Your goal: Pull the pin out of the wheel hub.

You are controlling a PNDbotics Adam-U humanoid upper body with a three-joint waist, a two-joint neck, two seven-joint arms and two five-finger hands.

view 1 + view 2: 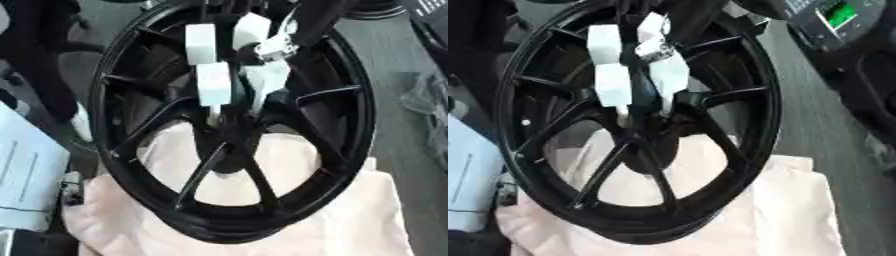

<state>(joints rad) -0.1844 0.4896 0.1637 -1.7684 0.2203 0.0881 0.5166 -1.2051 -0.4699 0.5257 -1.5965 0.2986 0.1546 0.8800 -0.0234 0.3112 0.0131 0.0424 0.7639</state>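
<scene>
Apparently R hand (229,75) pinches pin (213,114) at hub (229,131).

the hand (234,65) covers the middle of the wheel (350,150), so the pin cannot be made out. the wheel's top is cut off by the edge.

soft, even, fairly dim light; both views blurred throughout, white hand (229,70) parts slightly overexposed.

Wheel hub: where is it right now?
The wheel hub sits centre frame in the left eye view, in the middle of the black wheel, just below the white-padded fingers and above the pale cloth.
</scene>
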